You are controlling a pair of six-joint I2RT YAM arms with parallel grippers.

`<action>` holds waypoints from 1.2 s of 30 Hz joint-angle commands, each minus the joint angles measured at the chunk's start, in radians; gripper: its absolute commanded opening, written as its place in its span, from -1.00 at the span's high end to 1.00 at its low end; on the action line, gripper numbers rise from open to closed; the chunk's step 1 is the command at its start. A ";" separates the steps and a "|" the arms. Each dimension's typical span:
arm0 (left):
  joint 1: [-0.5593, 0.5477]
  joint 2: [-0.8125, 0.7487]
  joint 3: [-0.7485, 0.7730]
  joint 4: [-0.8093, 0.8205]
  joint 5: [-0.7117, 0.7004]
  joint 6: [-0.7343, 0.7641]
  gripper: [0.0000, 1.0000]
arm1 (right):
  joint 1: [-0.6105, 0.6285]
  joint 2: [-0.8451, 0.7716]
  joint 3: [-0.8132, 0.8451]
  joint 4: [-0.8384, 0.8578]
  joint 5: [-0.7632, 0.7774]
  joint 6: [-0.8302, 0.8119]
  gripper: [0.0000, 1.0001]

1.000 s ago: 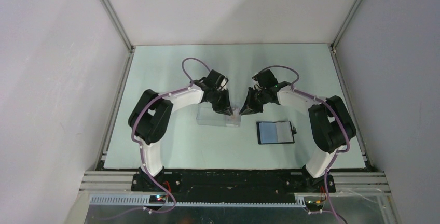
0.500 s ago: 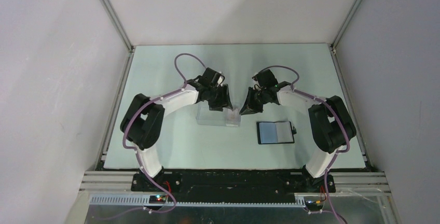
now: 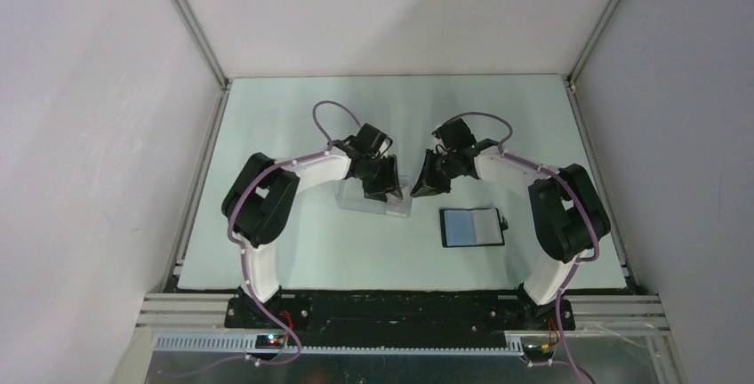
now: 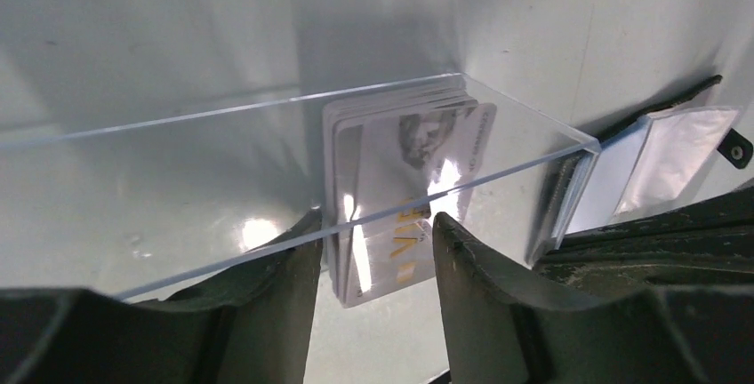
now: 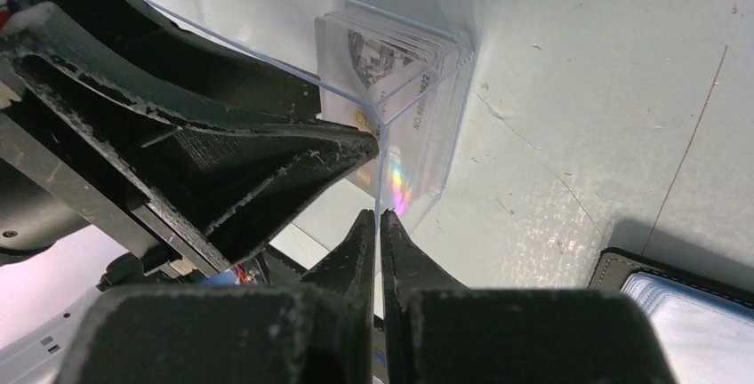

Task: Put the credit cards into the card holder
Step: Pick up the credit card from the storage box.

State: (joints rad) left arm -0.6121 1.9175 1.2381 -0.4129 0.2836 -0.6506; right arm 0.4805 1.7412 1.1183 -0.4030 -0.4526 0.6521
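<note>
The credit cards [image 4: 405,180] stand in the box [image 3: 360,202], at its 3 o'clock end; the card holder [image 3: 472,227] lies on the tabletop [image 3: 293,126], at 4 o'clock from it.

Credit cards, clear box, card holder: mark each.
credit cards [image 4: 405,166], left wrist view, face of the front card.
clear box [image 3: 354,200], top external view, bare left end.
card holder [image 3: 472,227], top external view, open inner pocket.
</note>
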 commanded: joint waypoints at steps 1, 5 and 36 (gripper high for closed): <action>-0.021 0.025 0.027 0.021 0.044 -0.024 -0.07 | 0.004 -0.015 0.041 -0.012 -0.024 -0.014 0.92; -0.025 0.006 0.006 0.069 0.082 -0.048 -0.06 | 0.004 -0.014 0.041 -0.012 -0.030 -0.013 0.92; -0.024 -0.131 -0.040 0.010 -0.057 -0.003 0.09 | 0.007 -0.017 0.041 -0.013 -0.040 -0.011 0.92</action>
State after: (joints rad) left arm -0.6327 1.7969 1.1774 -0.3950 0.2237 -0.6731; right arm 0.4805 1.7412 1.1210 -0.4179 -0.4549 0.6521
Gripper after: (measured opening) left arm 0.477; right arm 0.044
